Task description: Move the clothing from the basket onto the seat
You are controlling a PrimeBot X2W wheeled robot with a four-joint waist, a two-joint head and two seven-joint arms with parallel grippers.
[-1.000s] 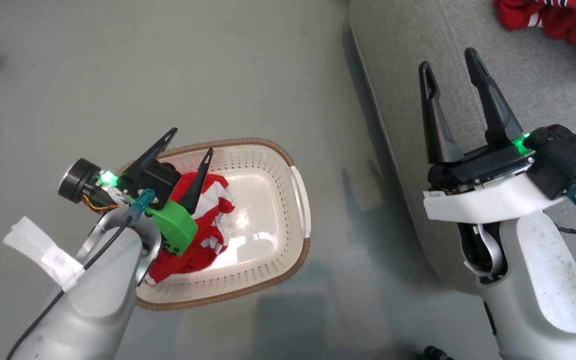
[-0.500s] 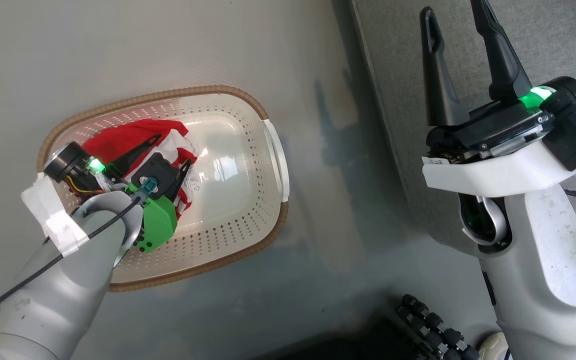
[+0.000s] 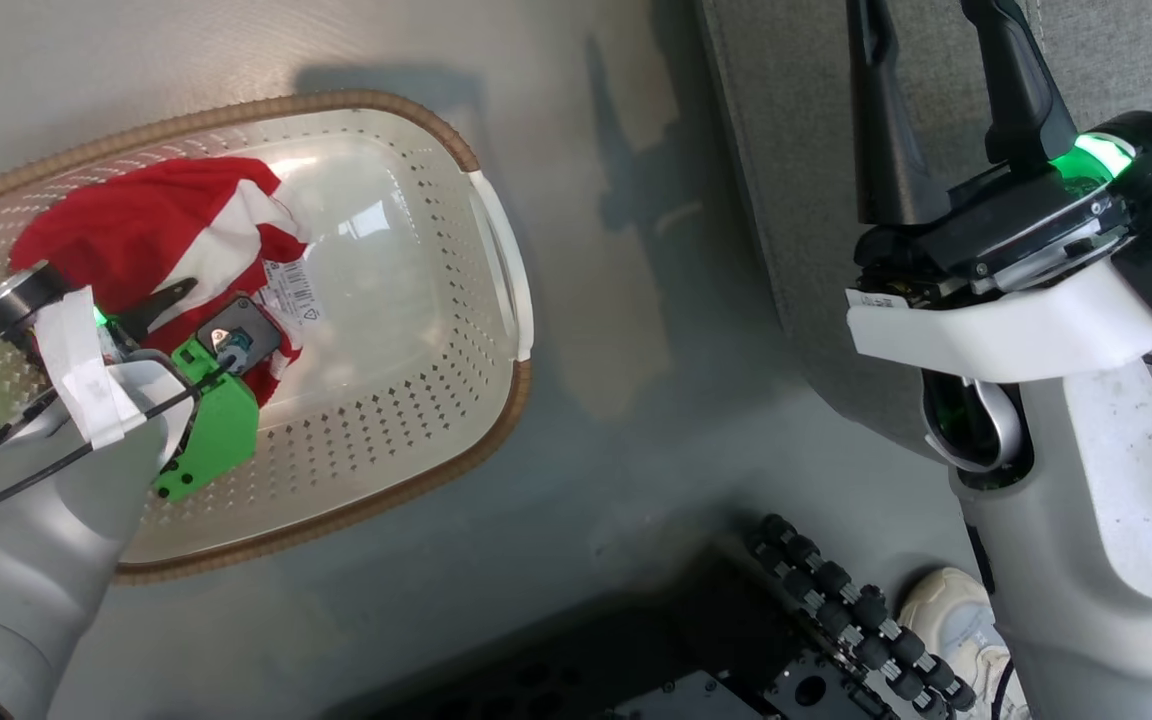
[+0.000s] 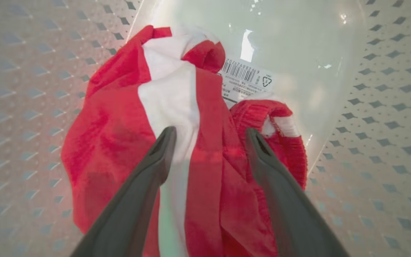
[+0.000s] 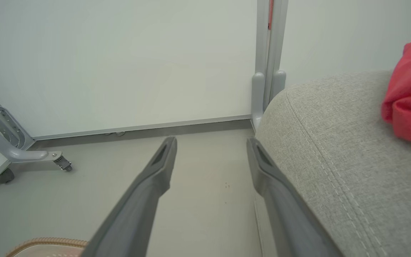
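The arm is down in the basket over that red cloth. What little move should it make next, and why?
Probably close the left hand. It stands open astride a fold of the red garment in the basket, gripping nothing yet, so closing should catch the cloth for lifting.

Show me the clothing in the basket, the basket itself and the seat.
clothing (image 4: pixel 112 117): left wrist view, red fabric beside the white stripe.
basket (image 3: pixel 386 430): head view, perforated side wall.
seat (image 5: pixel 351 142): right wrist view, grey top beside the seam.
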